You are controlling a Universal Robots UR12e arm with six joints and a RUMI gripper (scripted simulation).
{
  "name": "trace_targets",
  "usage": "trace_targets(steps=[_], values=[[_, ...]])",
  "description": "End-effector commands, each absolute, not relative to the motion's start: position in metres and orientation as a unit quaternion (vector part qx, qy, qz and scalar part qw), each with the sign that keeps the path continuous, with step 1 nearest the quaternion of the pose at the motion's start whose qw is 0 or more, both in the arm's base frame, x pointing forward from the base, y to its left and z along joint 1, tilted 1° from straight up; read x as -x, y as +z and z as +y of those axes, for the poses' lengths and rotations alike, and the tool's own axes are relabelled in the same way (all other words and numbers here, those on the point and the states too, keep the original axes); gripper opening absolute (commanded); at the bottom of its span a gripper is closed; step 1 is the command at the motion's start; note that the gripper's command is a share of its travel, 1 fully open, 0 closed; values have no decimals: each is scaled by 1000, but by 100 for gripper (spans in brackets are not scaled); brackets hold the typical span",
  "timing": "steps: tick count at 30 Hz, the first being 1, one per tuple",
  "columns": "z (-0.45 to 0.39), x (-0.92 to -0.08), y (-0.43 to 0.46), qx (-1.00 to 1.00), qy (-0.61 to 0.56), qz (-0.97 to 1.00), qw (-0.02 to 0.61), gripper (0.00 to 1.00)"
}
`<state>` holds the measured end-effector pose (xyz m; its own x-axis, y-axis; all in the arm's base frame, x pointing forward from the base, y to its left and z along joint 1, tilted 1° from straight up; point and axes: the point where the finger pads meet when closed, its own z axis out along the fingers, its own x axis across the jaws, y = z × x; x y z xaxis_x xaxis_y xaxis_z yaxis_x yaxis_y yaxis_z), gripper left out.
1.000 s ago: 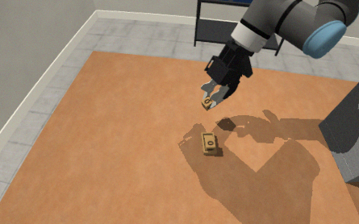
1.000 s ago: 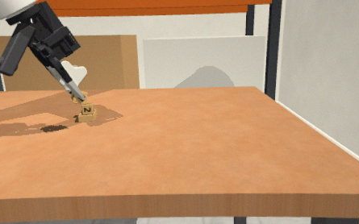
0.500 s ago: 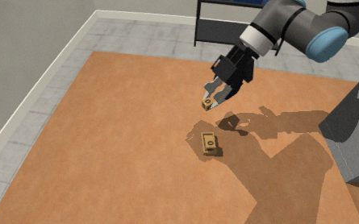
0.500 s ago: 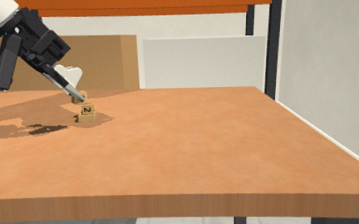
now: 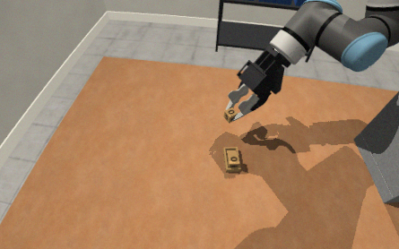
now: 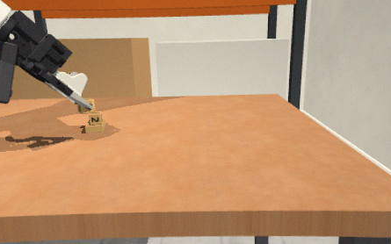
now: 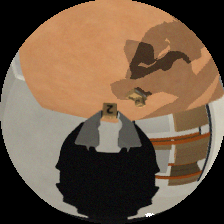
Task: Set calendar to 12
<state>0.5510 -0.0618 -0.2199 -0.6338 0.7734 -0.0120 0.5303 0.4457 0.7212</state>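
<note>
My gripper (image 5: 235, 115) (image 6: 84, 105) (image 7: 109, 111) is shut on a small wooden digit cube (image 5: 229, 116) (image 6: 87, 104) (image 7: 110, 108) and holds it in the air above the table. The wooden calendar tray (image 5: 227, 155) (image 6: 95, 129) (image 7: 139, 96) lies on the table a little in front of and below the held cube. A second digit cube (image 5: 233, 158) (image 6: 95, 118) sits in the tray; in the exterior view its facing side shows a 2. The month's name on the tray is too small to read.
The orange-brown table top (image 5: 125, 170) (image 6: 224, 154) carries the tray only. A grey block (image 5: 394, 143) stands at the right edge. A dark shelf frame (image 5: 242, 31) stands behind the table, and a wall panel (image 6: 351, 66) is at the right.
</note>
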Motion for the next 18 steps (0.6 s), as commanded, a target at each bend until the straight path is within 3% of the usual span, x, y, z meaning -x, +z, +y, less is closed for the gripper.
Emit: trace_targets(steps=[1,18], values=[[-62,-551,-220,-391,353,832,173,10],[-62,-551,-225,-391,353,832,173,10]])
